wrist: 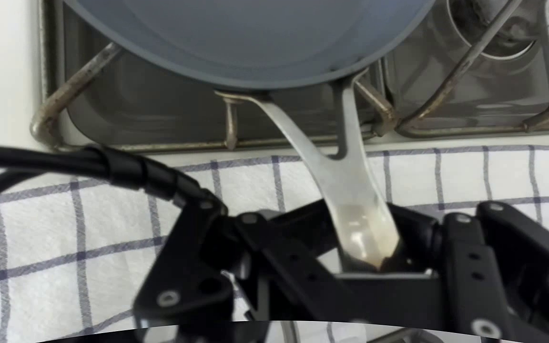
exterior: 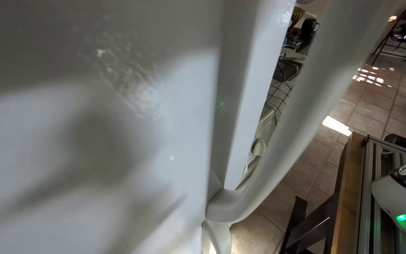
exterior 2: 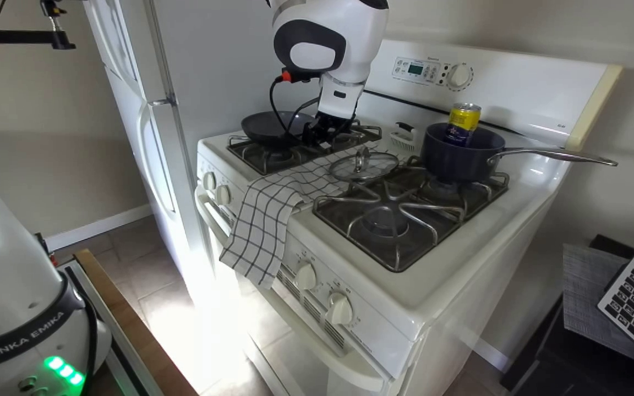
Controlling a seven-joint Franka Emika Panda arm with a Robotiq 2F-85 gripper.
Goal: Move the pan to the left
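The dark frying pan (exterior 2: 273, 127) sits on the far burner grate beside the fridge in an exterior view. In the wrist view its grey bowl (wrist: 255, 43) is at the top, cut by the frame edge. Its metal handle (wrist: 346, 181) runs down from the bowl to my gripper. My gripper (wrist: 361, 228) has its black fingers on both sides of the handle, pressed against it. The handle's far end is hidden in the gripper's dark parts. My gripper (exterior 2: 325, 131) also shows beside the pan in an exterior view. Pan and gripper are hidden in an exterior view filled by the fridge.
A checked towel (exterior 2: 273, 214) lies across the stove's middle, under the gripper. A glass lid (exterior 2: 364, 165) rests nearby. A dark pot (exterior 2: 452, 159) with a can (exterior 2: 463, 124) stands on the near grate. The fridge (exterior 2: 207, 71) rises beside the pan.
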